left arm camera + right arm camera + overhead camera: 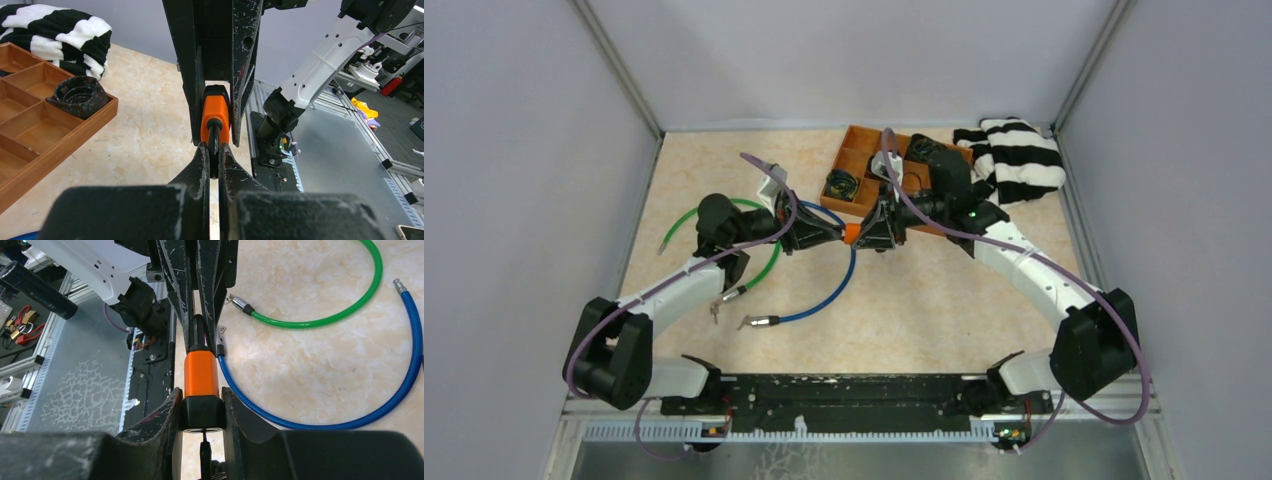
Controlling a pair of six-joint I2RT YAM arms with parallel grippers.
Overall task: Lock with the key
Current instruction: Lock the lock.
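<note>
Left pincer (214,152) pressed tight on black shackle (214,134), seated between its tips in orange-and-black plastic lock barrel (200,375). Right pincer (201,402) clamps barrel's black end, above desk (924,300). Key looks thin, stiff, slippery; best gripped by flat head, barrel braced.

key (214,145) blade hidden inside the orange lock (215,112); striped cloth (55,37) cut by the edge.

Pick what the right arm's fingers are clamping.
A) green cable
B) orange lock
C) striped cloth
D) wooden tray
B: in the right wrist view the right fingers press on both sides of the orange lock at its black end.
</note>
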